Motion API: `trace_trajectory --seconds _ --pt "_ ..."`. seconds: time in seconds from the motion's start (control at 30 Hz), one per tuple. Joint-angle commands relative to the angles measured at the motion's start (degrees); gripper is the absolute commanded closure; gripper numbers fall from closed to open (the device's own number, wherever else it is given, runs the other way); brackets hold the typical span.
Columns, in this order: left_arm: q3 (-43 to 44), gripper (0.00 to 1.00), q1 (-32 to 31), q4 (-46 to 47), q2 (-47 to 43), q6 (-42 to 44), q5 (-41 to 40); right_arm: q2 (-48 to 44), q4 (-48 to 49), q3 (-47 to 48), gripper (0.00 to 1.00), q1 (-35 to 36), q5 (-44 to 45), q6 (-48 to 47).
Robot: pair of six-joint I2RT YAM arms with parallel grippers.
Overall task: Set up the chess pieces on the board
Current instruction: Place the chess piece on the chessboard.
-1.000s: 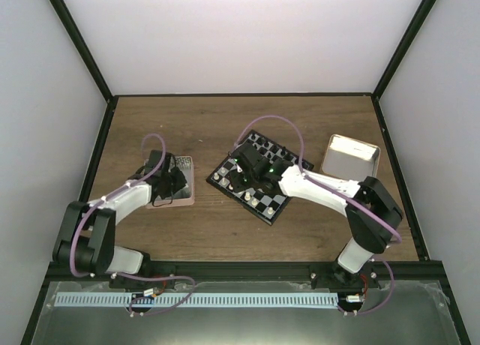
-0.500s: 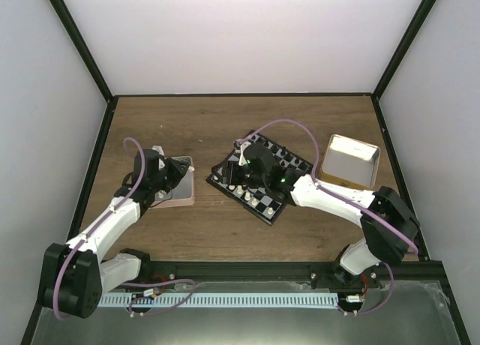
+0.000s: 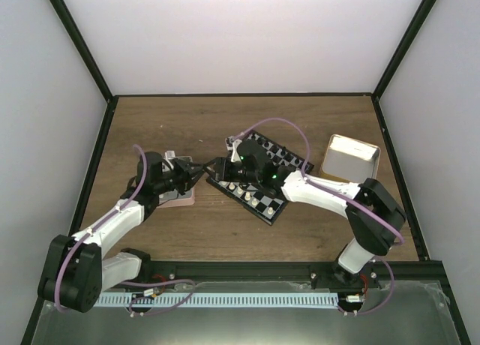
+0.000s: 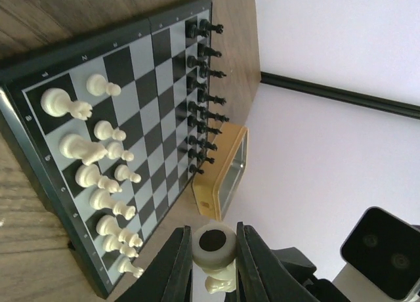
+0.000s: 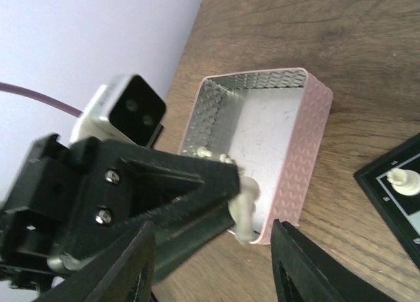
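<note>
Top external view has my two arms reaching toward each other over the brown surface, with the left claw and the right claw nose to nose in the gap between the pink tray and the board. On the left wrist camera I see the left claw clamped on a cream piece. Its round dark base faces the lens and the fingers press it from both sides. Beyond it the board lies flat, with black pieces crowded along the far edge and white pieces standing in two ragged rows along the near side. A tan box sits on the surface just past the board. On the right wrist camera my right claw is spread wide, with nothing gripped between its fingers. Ahead of it the left claw holds that cream piece in line with the tray's near corner, short of the board. I cannot tell whether it touches the tray. A few more cream pieces lie inside the tray just past the left claw.
</note>
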Motion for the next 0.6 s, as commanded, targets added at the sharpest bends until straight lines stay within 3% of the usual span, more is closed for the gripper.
trace_trajectory --seconds 0.0,0.57 --pt "-0.35 0.83 -0.16 5.60 0.03 -4.75 3.80 1.05 0.53 4.00 0.54 -0.21 -0.01 -1.40" --pt "-1.42 0.83 -0.20 5.55 -0.37 -5.65 3.54 3.33 -0.84 4.68 0.80 -0.25 0.65 -0.76"
